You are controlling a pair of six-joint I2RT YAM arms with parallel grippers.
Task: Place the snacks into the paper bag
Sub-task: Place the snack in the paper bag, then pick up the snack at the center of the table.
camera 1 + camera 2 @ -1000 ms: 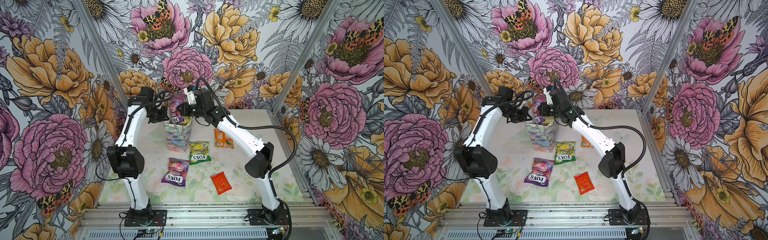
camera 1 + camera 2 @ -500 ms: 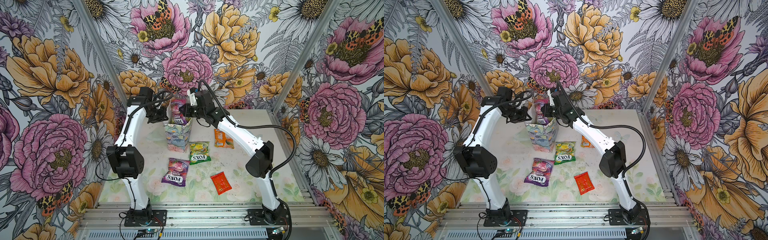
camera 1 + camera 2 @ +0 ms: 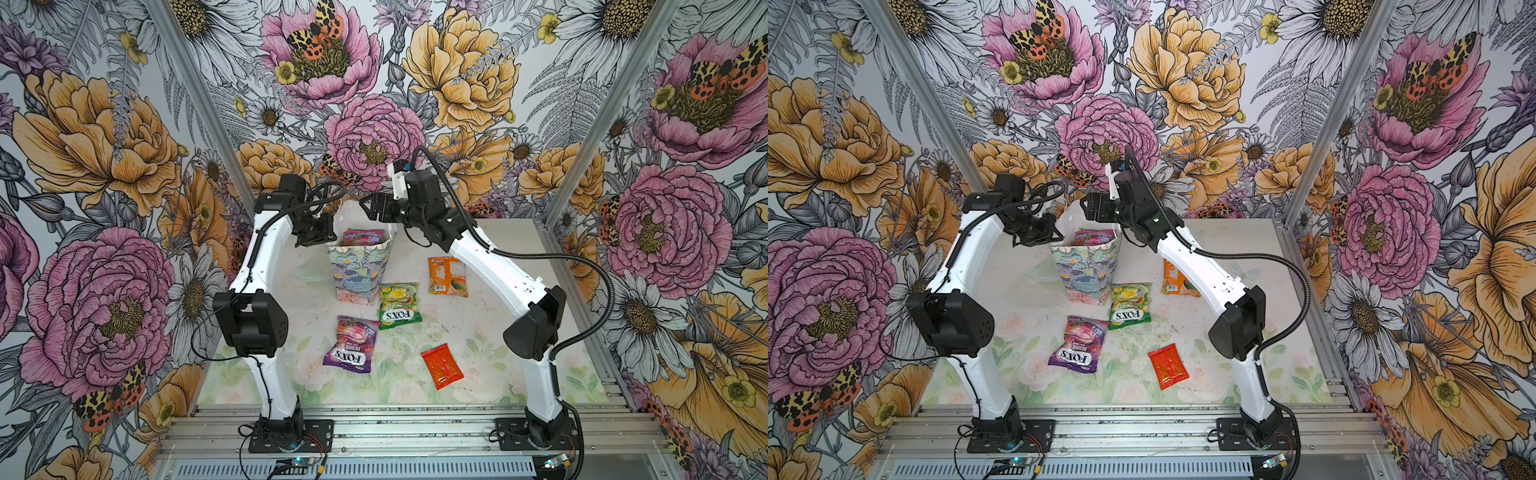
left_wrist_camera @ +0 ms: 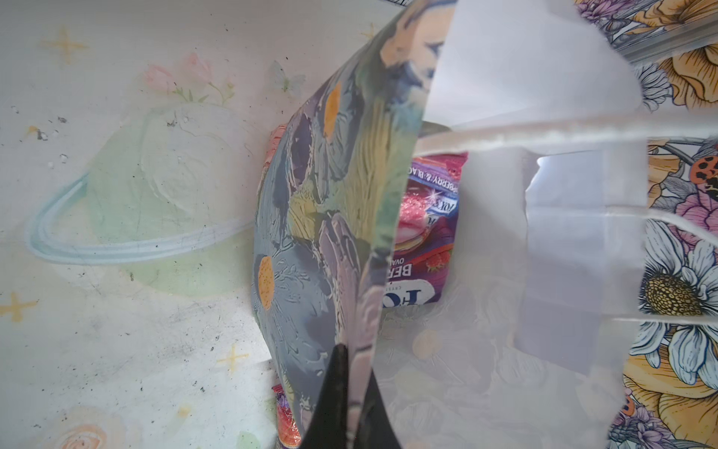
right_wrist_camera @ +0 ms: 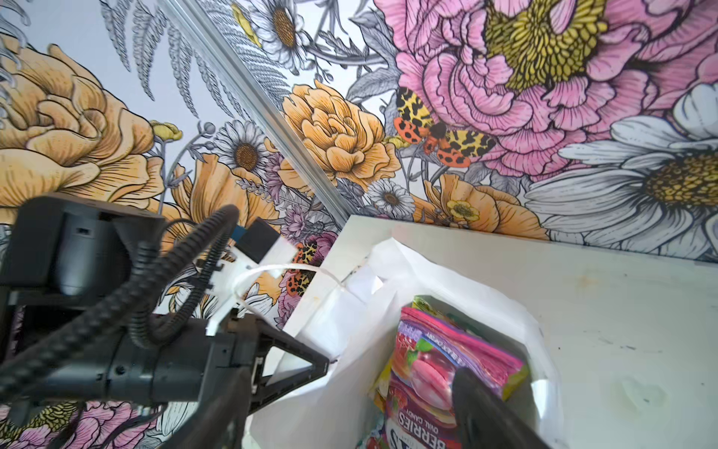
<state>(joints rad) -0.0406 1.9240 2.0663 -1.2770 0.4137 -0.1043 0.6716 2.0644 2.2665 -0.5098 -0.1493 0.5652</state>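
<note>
Nearest, on the table [image 3: 395, 386]: small red packet [image 3: 441, 365], lying flat, alone. Just beyond and to the left, purple packet [image 3: 351, 343], flat too, FOX'S label up. Farther back, green packet [image 3: 399, 305], just beside the foot of the paper bag [image 3: 359, 266]; orange packet [image 3: 446, 275] off to the right, close to the right arm [image 3: 490, 266]. Bag upright, mouth open, white inside. Inside it, second purple packet [image 3: 363, 237], standing on end, top edge below the rim; behind that, the edge of a yellow packet [image 5: 514, 381], seen from the right wrist. At the rim, left gripper [image 3: 328, 237] clamped on the bag's wall, paper pinched between both fingers [image 4: 334, 408]. Above the mouth, right gripper [image 3: 370, 210] spread wide, holding nothing, clear of the packets. Behind everything, flowered wall [image 3: 374, 137].
</note>
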